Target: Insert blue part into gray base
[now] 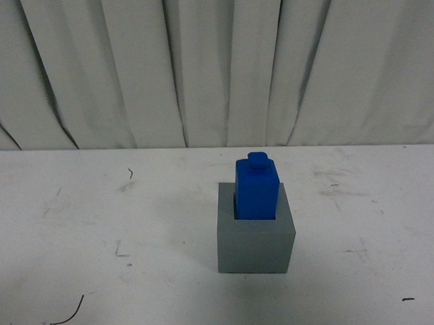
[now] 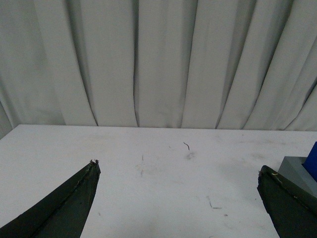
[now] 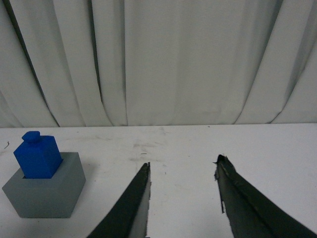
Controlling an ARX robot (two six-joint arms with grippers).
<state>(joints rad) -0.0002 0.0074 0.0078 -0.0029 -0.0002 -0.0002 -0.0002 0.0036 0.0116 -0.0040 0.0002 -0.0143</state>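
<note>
Backdrop: pleated white curtain [image 1: 199,63] hangs behind a scuffed white desk [image 1: 98,231] that I am viewing remotely.
Gray base: I see a plain gray cube [image 1: 254,245] on the desk, a little right of centre in the front view.
Blue part: bright blue block [image 1: 257,188] with a small knob on top, upright in the base's recess, most of it above the rim; I cannot tell if it is fully down.
Handling, my judgement: rigid, light and matte, so not slippery or fragile; I would pinch its two flat sides above the rim, not the knob.
Left gripper [image 2: 178,171]: fingers wide apart, holding nothing; base and blue part show only at the picture's edge, just past one finger.
Right gripper [image 3: 183,166]: fingers apart, empty; base and block sit off to one side, well clear of the fingers.
Front view: neither arm shows, nothing touches the parts.
</note>
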